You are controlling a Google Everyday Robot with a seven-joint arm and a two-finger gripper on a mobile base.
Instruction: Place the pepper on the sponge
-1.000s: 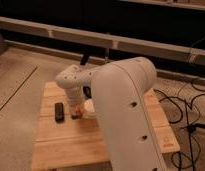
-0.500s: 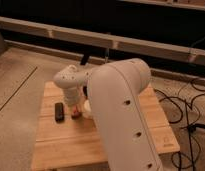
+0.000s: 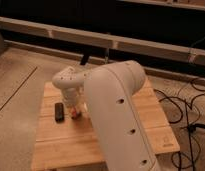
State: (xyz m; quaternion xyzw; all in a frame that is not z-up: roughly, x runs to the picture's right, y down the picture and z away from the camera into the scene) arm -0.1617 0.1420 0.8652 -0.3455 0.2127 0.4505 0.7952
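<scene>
Red-orange showed at one spot in the camera view: a small patch, taken for the pepper [image 3: 76, 115], lay low on the wooden table [image 3: 56, 145], straight under the gripper [image 3: 75, 107] and touching or nearly touching its tip. Which way the pepper's long axis ran could not be told, since only a little of it showed. Whether the gripper was clamped on the pepper or merely stood over it could not be told either.

Just to the pepper's left in the picture lay the black block [image 3: 59, 111], lengthwise toward the camera, near the pepper but apart from it. No blue sponge showed anywhere. The bulky white arm [image 3: 121, 110] covered the middle and right of the table, and the sponge may have lain behind it or beneath the gripper.

The arm reached from the near right up over the table, bent, and pointed the gripper steeply down at the table's left-centre. The direction from pepper to sponge, on which any coming move would turn, was not settled by this view.
</scene>
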